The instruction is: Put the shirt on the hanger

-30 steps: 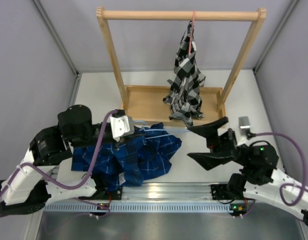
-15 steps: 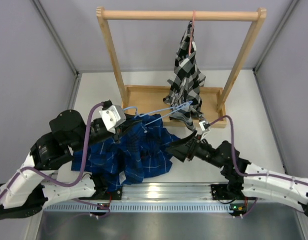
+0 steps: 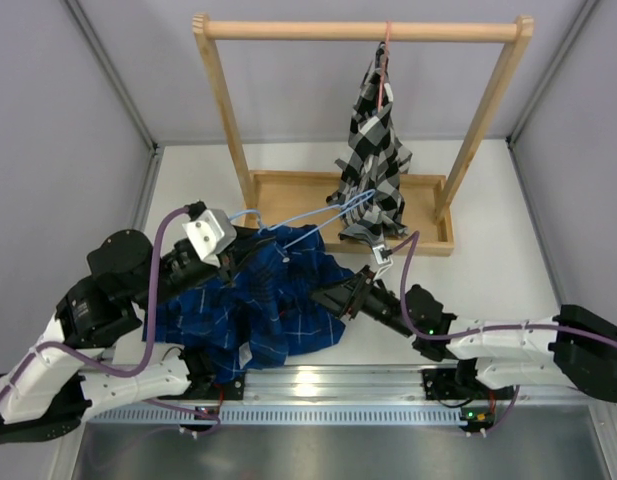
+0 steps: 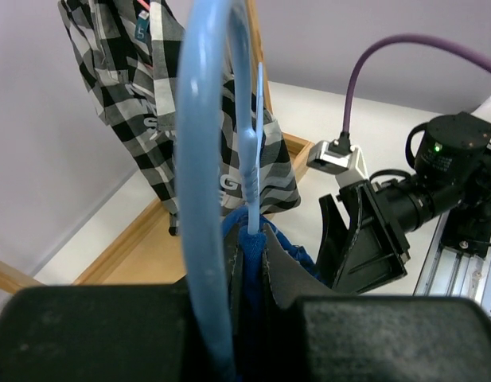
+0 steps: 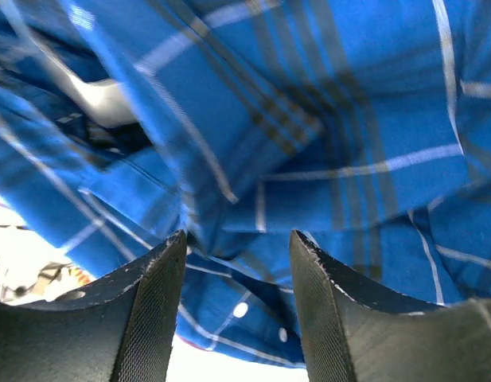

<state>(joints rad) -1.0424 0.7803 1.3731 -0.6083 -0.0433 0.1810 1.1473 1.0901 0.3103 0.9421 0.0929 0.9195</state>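
Only at the wrists: left end effector (image 4: 249, 267) clamped on hanger (image 4: 201, 159), right end effector (image 5: 237, 239) parted against shirt (image 5: 348, 119).

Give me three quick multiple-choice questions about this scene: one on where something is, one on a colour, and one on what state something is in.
1. Where is the checked shirt?
A. hanging from the wooden rack
B. on the floor
C. in a drawer

2. What colour is the hanger clamped in the left end effector?
A. pink
B. green
C. light blue

3. How is the blue shirt right now?
A. neatly folded
B. bunched up and held off the table
C. hanging from the rack

Answers:
1. A, it dangles from the rack's top bar.
2. C, the wire in that grip is pale blue.
3. B, it hangs rumpled from the left end effector and the hanger.
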